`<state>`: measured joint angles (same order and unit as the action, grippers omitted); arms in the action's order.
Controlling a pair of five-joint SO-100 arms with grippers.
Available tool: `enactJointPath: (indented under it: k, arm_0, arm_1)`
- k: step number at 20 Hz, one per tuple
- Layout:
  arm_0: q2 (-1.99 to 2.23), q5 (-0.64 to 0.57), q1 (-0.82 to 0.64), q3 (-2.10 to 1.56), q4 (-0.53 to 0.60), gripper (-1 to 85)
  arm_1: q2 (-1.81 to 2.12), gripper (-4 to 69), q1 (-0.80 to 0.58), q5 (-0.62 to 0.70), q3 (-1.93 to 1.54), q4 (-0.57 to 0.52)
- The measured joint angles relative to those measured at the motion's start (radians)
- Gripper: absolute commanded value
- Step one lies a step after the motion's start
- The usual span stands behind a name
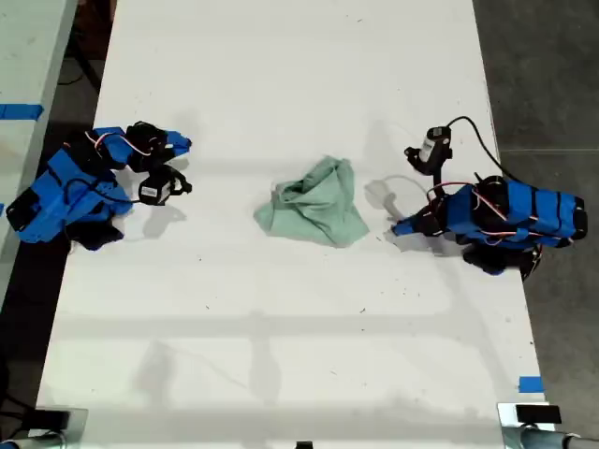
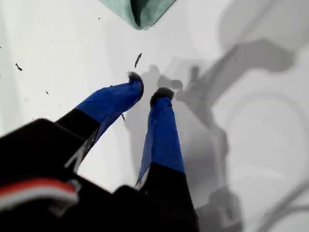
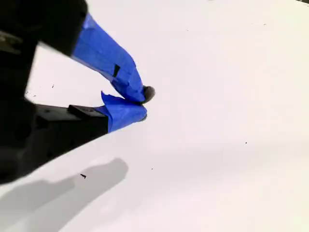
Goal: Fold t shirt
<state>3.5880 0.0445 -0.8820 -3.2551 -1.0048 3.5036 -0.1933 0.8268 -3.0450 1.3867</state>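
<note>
The t shirt (image 1: 316, 204), pale mint green, lies crumpled in a bunched heap mid-table in the exterior view. Only one corner of the t shirt (image 2: 140, 10) shows in the first wrist view. My first gripper (image 2: 148, 86) belongs to the arm at the exterior view's right; the same gripper (image 1: 399, 227) sits low over the table just beside the cloth's edge. Its blue-taped fingers stand slightly apart, open, with nothing between them. My second gripper (image 3: 143, 103), on the arm at the exterior view's left, is that gripper (image 1: 180, 145) far from the shirt, shut on nothing over bare white table.
The white table (image 1: 281, 75) runs between dark floor strips on both sides. A black cable (image 1: 473, 131) loops behind the first arm. Blue tape (image 1: 531, 383) marks the table's edge at the exterior view's lower right. A second surface (image 1: 28, 56) stands beyond the exterior view's left.
</note>
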Motion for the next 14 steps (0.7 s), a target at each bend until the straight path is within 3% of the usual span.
enactJointPath:
  k: [5, 8, 11, 14]
  arm_0:
    - [0.0, 0.0, 0.0, 0.0, 0.0, 0.6]
    - [0.0, 0.0, 0.0, 0.0, 0.0, 5.8]
    - [0.0, 0.0, 0.003, 0.0, 0.0, 3.4]
    - [0.0, 0.0, 0.109, 0.0, 0.0, 5.3]
  arm_1:
    - [0.0, 6.6, 0.0, 0.0, 0.0, 0.0]
    - [0.0, 6.6, 0.0, 0.0, 0.0, 0.0]
    - [0.0, 6.6, 0.0, 0.0, 0.0, 0.0]
    - [0.0, 6.6, 0.0, 0.0, 0.0, 0.0]
